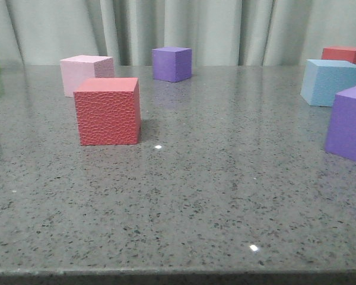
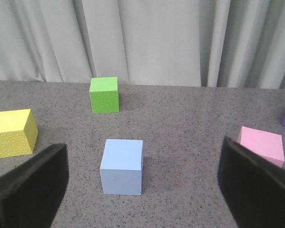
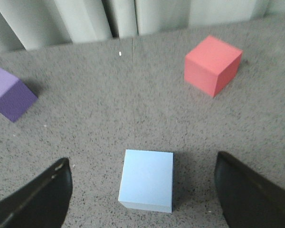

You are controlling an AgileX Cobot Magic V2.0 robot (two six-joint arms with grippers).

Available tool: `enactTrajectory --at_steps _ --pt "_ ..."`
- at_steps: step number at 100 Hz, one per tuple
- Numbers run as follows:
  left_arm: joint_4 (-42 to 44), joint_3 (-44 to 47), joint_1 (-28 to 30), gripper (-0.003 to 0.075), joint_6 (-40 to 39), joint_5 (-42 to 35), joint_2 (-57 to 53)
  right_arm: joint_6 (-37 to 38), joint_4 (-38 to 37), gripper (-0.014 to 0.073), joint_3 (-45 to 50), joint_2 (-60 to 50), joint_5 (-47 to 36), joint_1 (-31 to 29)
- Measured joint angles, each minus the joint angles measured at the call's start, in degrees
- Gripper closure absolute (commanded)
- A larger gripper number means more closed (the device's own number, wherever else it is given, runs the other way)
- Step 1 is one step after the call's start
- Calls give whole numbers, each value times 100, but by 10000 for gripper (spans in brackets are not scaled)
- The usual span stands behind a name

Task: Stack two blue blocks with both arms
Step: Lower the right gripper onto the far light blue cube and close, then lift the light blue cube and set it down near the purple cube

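One blue block (image 2: 122,166) sits on the table in the left wrist view. It lies ahead of my open left gripper (image 2: 142,192), a little to one side of the gap's middle, and neither finger touches it. The other blue block (image 3: 147,180) rests beyond the wide-open fingers of my right gripper (image 3: 143,199), clear of both. The front view shows a single blue block (image 1: 329,82) at the far right and neither gripper.
A yellow cube (image 2: 13,132), a green cube (image 2: 104,94) and a pink cube (image 2: 261,145) surround the left block. A red cube (image 3: 212,64) and a purple cube (image 3: 10,94) lie beyond the right block. A large red cube (image 1: 107,111) stands centre-left, with the curtain behind.
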Motion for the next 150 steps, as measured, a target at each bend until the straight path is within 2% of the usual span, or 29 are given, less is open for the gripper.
enactTrajectory --at_steps 23,40,66,105,114,130,150 --pt "0 0 0 101 0 0 0 118 58 -15 -930 1002 732 0" --pt "0 0 0 101 0 0 0 276 69 -15 -1255 1625 1115 0" --pt "0 0 0 101 0 0 0 393 77 -15 -1303 2290 1468 0" --pt "0 0 0 101 0 0 0 398 153 -15 -1303 2709 1495 0" --pt "0 0 0 101 0 0 0 398 153 15 -1303 2741 1495 0" --pt "0 0 0 101 0 0 0 398 153 153 -1303 2741 1495 0" --pt "0 0 0 101 0 0 0 407 153 163 -1303 2741 1505 0"
